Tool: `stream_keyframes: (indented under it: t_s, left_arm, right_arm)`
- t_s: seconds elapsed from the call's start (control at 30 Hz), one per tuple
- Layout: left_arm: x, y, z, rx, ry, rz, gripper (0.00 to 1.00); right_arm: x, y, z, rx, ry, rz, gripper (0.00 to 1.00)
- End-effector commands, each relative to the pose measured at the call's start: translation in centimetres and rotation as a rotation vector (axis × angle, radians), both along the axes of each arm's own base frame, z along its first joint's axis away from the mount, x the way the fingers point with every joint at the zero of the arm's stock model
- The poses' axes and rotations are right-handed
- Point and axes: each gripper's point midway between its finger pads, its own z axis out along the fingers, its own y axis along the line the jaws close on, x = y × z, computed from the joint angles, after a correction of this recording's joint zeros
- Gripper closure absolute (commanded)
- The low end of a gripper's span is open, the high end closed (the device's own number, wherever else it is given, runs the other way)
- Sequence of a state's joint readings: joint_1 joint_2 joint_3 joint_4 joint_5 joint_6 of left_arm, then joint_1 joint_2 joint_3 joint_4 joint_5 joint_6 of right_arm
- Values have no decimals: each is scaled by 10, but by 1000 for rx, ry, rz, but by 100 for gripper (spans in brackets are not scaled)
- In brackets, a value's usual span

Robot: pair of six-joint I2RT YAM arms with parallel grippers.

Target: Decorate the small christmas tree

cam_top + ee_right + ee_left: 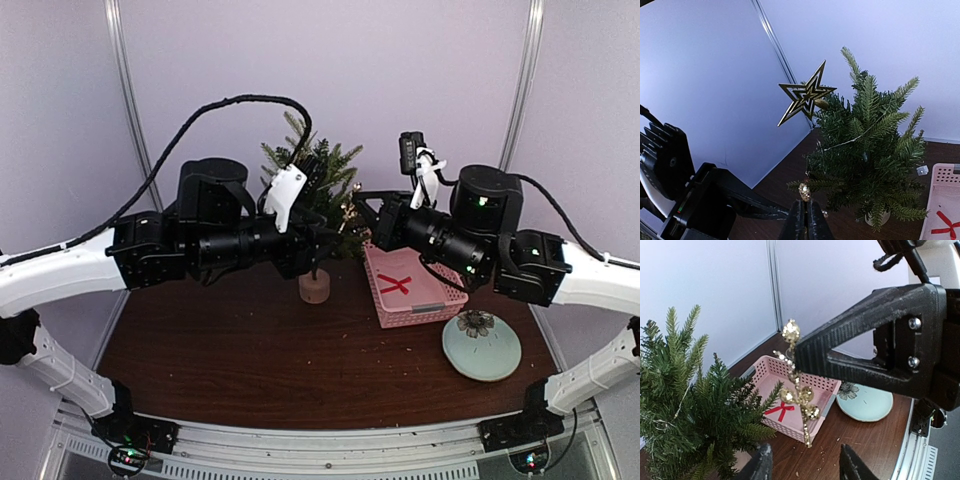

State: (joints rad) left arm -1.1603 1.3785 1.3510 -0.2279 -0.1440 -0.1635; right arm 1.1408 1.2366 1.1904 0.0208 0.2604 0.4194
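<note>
Brown table (250, 360), right tool (804, 204) pinching gold sprig (799, 395)

glittery gold sprig (799, 395), pink plastic basket (766, 371), dark wood table (250, 350)

The tree (335, 165) stands just left of the basket (423, 316).

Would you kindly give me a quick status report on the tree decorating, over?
Left fingers open, empty. Right fingers shut on gold sprig beside small christmas tree. Gold star on tree. Nothing between sprig and branches.
</note>
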Motion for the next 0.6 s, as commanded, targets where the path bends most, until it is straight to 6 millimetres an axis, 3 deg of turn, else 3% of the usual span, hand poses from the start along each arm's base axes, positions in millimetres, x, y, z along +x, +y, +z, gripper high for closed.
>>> stream_keyframes:
  t_s: [0.0, 0.23, 0.5, 0.57]
  left_arm:
    - [7, -9, 19, -71, -19, 13, 56]
    - [9, -11, 21, -77, -25, 21, 66]
    - [13, -11, 17, -55, -32, 37, 90]
    - [13, -9, 18, -47, -42, 41, 98]
  right_arm:
    - [1, 4, 14, 37, -20, -17, 100]
    - [-2, 13, 14, 36, -22, 3, 100]
    - [-3, 17, 14, 41, -25, 14, 100]
    - [-3, 15, 14, 39, -24, 12, 92]
